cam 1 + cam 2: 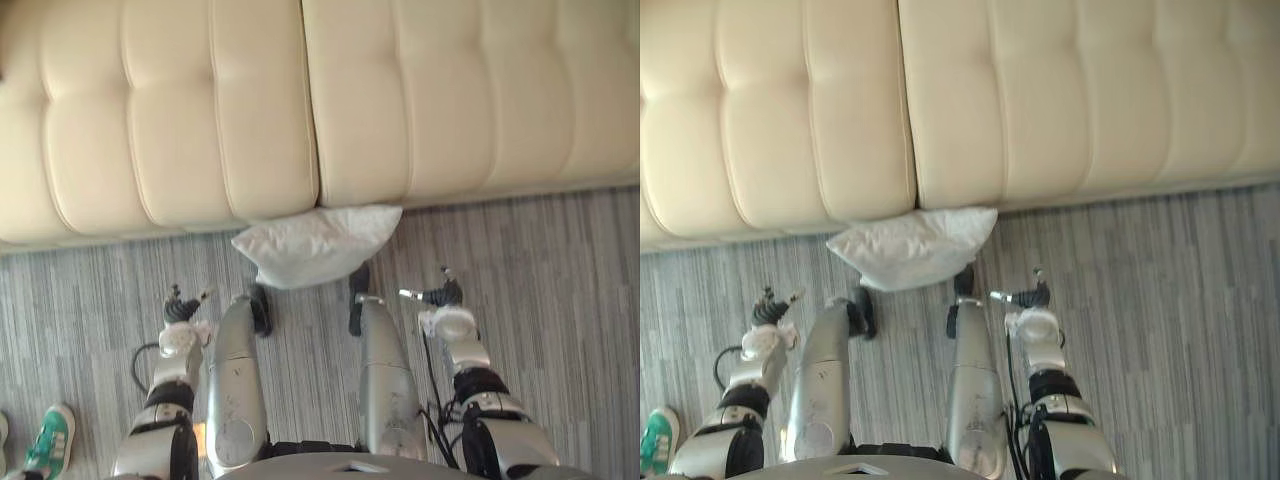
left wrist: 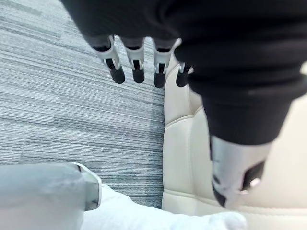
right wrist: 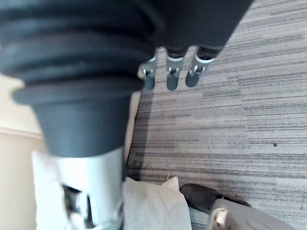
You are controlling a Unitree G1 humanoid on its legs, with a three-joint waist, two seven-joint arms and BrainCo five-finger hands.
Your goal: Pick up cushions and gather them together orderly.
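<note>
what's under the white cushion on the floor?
Grey striped carpet shows on three sides of the white cushion; its far edge meets the cream sofa front. Anything beneath it is covered.

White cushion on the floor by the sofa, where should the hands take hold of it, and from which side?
Probably by its two ends, left hand on the left, right hand on the right, coming from the near side: the cushion stands on its edge on the carpet, leaning against the sofa.
</note>
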